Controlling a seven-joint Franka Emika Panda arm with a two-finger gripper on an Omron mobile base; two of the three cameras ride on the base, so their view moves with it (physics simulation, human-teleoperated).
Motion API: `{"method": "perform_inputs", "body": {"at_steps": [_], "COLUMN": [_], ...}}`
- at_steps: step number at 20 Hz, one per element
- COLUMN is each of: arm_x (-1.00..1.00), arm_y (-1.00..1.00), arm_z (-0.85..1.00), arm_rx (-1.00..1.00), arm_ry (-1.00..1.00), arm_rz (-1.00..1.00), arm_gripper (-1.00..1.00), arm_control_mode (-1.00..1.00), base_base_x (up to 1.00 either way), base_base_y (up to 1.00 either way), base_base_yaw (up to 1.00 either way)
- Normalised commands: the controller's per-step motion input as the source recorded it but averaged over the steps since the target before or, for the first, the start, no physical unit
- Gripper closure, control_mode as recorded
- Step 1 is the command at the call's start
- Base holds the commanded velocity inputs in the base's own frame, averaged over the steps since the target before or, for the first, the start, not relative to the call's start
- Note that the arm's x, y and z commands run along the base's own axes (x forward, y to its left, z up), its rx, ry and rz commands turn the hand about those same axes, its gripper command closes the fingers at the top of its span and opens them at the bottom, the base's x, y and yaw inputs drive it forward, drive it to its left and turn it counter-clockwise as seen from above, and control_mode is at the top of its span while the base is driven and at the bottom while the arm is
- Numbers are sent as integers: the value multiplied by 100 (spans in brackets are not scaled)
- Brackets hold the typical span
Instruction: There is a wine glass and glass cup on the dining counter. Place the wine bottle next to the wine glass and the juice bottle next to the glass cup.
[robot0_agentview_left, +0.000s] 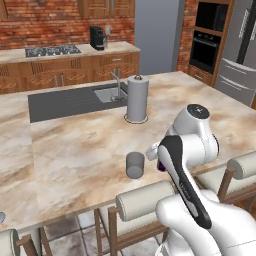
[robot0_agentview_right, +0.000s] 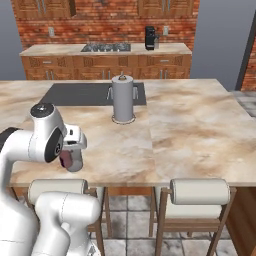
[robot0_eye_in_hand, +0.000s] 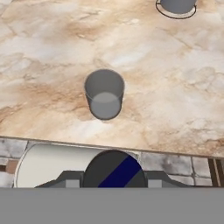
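While my gripper (robot0_eye_in_hand: 113, 186) holds the juice bottle (robot0_eye_in_hand: 114, 169) closed, I should lower it upright just beside the glass cup (robot0_eye_in_hand: 104, 94).

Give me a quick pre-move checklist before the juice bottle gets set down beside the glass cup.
1. Juice bottle held in end effector: ok, shut on it.
2. Glass cup upright on dining counter: ok.
3. Bare counter beside the cup: ok.
4. Bottle over the counter: not ok, it hangs above the stool at the edge.
5. Paper-towel roll well away from the cup: ok.
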Motion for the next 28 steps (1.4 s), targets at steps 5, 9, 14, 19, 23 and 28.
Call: {"method": "perform_inputs", "body": {"at_steps": [5, 9, 14, 19, 23, 28], "arm_x": [0, 17, 28, 36, 31, 17], "arm_y": [-41, -33, -26, -3, 0, 1], "arm_z": [7, 4, 1, -10, -18, -29], "arm_rx": [7, 6, 1, -9, -14, -1], "arm_ry": [-1, 0, 0, 0, 0, 0], "arm_rz": [-2, 2, 11, 1, 0, 0], "arm_gripper": [100, 100, 100, 100, 100, 100], "arm_control_mode": [-100, -100, -100, -100, -100, -100], "base_base_x": [0, 0, 0, 0, 0, 0], "base_base_y": [0, 0, 0, 0, 0, 0], "base_base_yaw": [0, 0, 0, 0, 0, 0]}}
